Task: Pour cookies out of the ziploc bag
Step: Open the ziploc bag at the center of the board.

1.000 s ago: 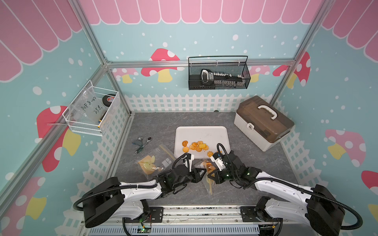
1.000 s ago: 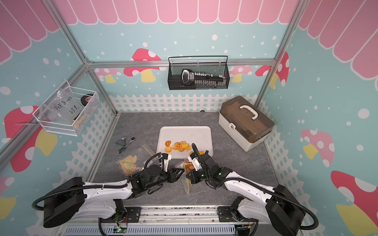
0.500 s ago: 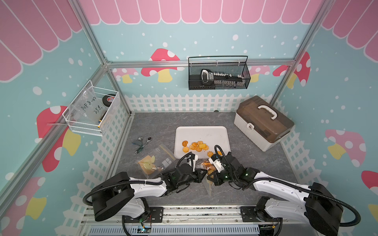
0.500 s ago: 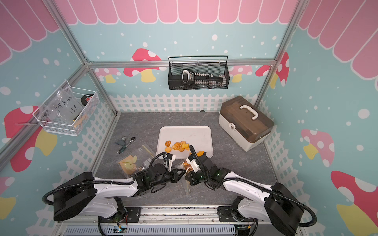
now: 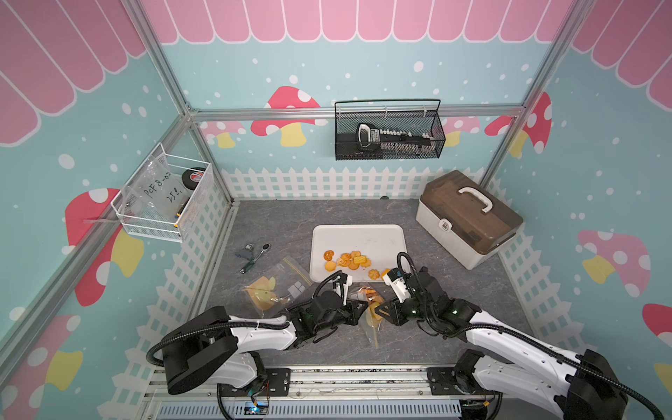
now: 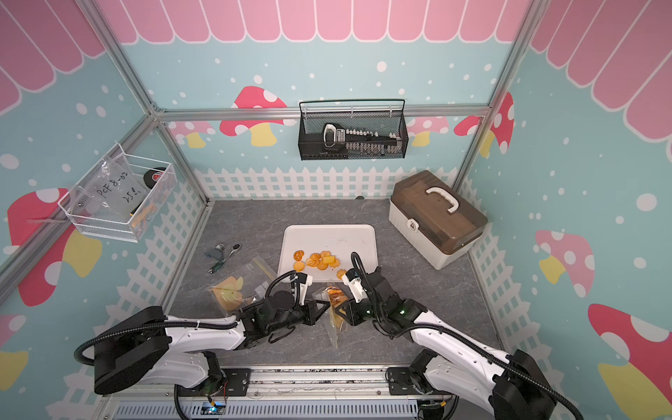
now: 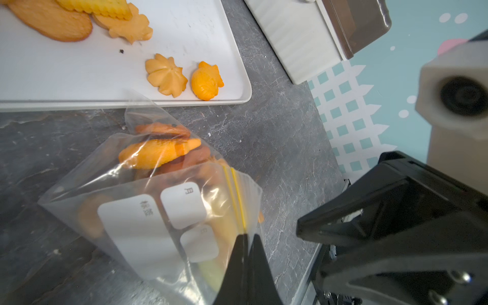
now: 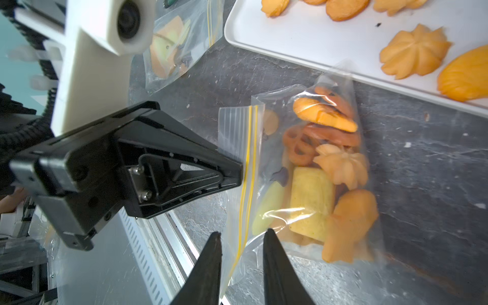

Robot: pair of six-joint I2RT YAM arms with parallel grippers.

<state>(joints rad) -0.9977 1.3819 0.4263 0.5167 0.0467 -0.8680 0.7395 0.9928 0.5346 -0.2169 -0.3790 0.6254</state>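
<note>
The clear ziploc bag (image 5: 371, 305) (image 6: 336, 303) lies on the grey floor in front of the white tray (image 5: 358, 236), between both arms. Golden-orange cookies (image 8: 340, 163) (image 7: 158, 153) fill it, and more cookies (image 5: 351, 260) (image 6: 320, 260) lie on the tray. My left gripper (image 7: 248, 236) (image 5: 362, 307) is shut on the bag's yellow-striped zip edge. My right gripper (image 8: 241, 233) (image 5: 382, 311) is open, its jaws standing on either side of that same edge without pinching it.
A second clear bag with a yellow print (image 5: 271, 291) lies to the left, with small tools (image 5: 251, 254) behind it. A brown-lidded toolbox (image 5: 469, 218) stands at the back right. A black basket (image 5: 389, 134) and a white wire basket (image 5: 163, 200) hang on the walls.
My left gripper has closed on the bag's zip edge. My right gripper, which was shut on the bag, has opened its jaws.
</note>
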